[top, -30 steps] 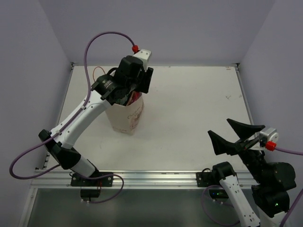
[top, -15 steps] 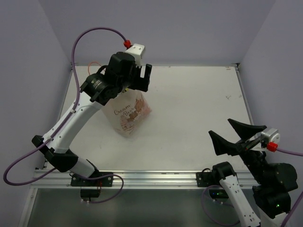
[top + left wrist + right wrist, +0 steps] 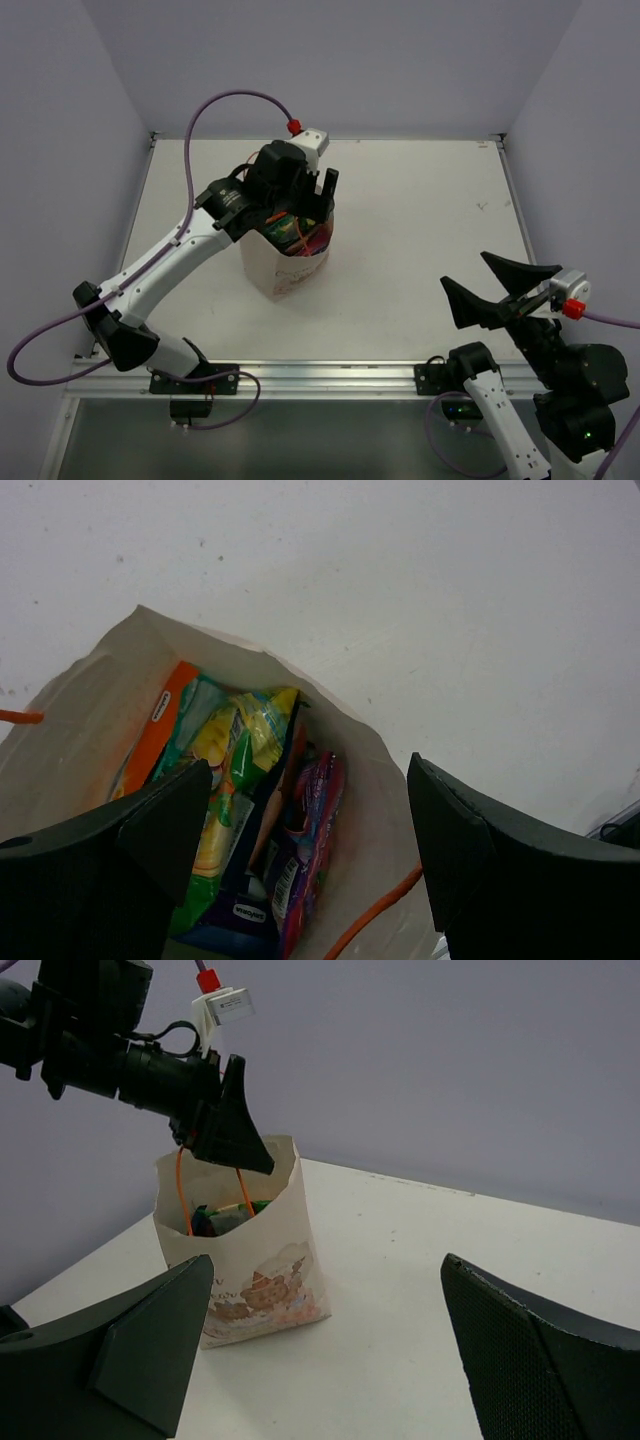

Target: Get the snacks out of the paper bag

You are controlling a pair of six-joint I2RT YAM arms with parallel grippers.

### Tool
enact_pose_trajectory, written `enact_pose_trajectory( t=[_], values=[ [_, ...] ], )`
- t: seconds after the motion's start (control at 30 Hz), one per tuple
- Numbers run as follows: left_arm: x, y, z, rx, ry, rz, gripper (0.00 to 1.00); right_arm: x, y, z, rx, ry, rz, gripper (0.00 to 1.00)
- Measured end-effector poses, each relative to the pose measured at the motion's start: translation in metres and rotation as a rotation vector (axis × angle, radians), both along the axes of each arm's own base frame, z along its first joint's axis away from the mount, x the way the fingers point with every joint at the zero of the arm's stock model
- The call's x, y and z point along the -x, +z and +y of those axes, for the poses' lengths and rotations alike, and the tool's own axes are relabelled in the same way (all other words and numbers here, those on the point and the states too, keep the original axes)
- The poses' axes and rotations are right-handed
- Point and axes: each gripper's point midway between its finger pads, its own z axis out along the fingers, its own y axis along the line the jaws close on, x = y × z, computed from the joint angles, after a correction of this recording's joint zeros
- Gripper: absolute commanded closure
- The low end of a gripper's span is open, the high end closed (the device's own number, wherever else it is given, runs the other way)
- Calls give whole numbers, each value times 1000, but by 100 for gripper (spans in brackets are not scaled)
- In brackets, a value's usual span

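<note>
Left pincer (image 3: 310,768) spread, empty, poised over open bag (image 3: 80,710) mouth. Step: grab snacks (image 3: 300,840) inside. Next: descend, pinch green-yellow packet (image 3: 240,750) top, lift clear.

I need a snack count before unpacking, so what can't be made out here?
- Top view: the left gripper covers part of the bag mouth.
- Left wrist view: the snacks overlap, with lower ends behind the fingers and bottom edge; no count.
- Right wrist view: the bag wall hides all but snack tops.

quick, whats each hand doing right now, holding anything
Left hand: open, holding nothing, poised over the mouth of the paper bag.
Right hand: open, holding nothing, well away from the bag.
</note>
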Motion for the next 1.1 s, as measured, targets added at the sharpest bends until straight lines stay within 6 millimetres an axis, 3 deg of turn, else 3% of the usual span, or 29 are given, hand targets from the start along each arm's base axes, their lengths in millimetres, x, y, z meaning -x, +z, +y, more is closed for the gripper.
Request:
enact_pose_trajectory(
  t=[0.1, 0.27, 0.53, 0.7, 0.83, 0.97, 1.03, 1.1],
  values=[
    [9, -7, -2, -4, -15, 6, 9, 0, -1, 0, 2, 1, 4, 1],
    [14, -1, 5, 10, -3, -17, 2, 0, -2, 1, 4, 7, 5, 1],
    [17, 32, 8, 77, -7, -84, 0, 0, -4, 1, 10, 8, 12, 1],
    [16, 69, 10, 114, -16, -164, 0, 0, -6, 1, 18, 6, 15, 1],
    [12, 97, 38, 81, 64, -268, 2, 0, -7, 1, 23, 6, 17, 1],
    [5, 112, 87, 43, 183, -324, 4, 0, -8, 1, 26, 6, 18, 1],
    [-3, 107, 122, 28, 273, -338, 5, 0, -8, 1, 26, 7, 18, 1],
    [-4, 89, 154, 0, 349, -335, 8, 0, -8, 2, 26, 8, 18, 1]
  ],
)
